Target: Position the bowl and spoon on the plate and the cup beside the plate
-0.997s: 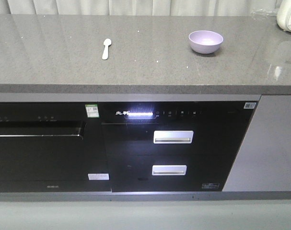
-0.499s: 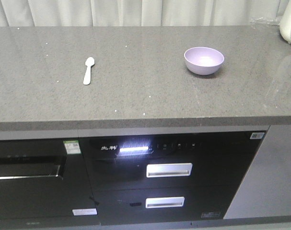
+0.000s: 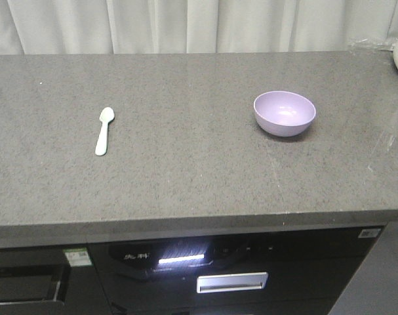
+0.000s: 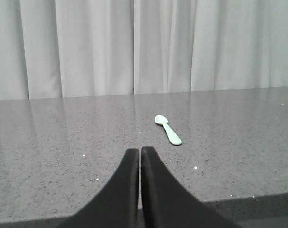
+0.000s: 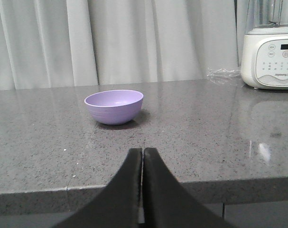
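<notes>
— How far along?
— Barely begun, I'd judge. Left hand [image 4: 140,152] and right hand [image 5: 142,151] are both pressed together, empty, near the desk [image 3: 185,190] edge.
— Beyond them?
— Spoon [image 3: 104,131] lies left, bowl [image 3: 284,113] right, well apart. No plate or cup in view.

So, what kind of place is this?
Probably a kitchen: a grey stone countertop, a black built-in appliance with a lit panel under it, and a white blender base at its right end.
</notes>
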Available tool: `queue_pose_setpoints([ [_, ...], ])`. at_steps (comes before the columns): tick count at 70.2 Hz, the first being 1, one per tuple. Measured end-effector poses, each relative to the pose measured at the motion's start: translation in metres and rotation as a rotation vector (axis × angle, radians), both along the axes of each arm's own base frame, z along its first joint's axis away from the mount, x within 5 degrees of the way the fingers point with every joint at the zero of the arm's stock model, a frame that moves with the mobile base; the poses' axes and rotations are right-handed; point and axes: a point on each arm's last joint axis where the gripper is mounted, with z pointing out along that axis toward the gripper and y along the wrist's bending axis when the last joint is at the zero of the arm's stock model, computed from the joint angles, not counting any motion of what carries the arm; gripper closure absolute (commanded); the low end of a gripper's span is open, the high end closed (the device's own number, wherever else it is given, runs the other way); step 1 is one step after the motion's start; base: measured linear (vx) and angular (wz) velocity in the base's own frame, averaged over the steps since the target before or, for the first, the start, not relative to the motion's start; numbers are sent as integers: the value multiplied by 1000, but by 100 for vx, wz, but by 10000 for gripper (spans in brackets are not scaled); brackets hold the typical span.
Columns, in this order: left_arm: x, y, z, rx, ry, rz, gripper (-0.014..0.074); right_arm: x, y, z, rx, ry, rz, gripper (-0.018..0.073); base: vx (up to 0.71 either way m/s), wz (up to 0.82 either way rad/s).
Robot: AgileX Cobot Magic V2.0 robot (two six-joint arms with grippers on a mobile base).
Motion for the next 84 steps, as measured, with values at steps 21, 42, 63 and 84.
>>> queue_pose_setpoints([
  [21,0,0,0,0,0,0,603,0,0,0,0,0,0,565,17,-5],
  [42,0,0,0,0,0,0,603,0,0,0,0,0,0,565,13,-3],
  [63,0,0,0,0,0,0,603,0,0,0,0,0,0,565,8,-1],
  [84,0,0,0,0,0,0,603,0,0,0,0,0,0,565,4,4],
])
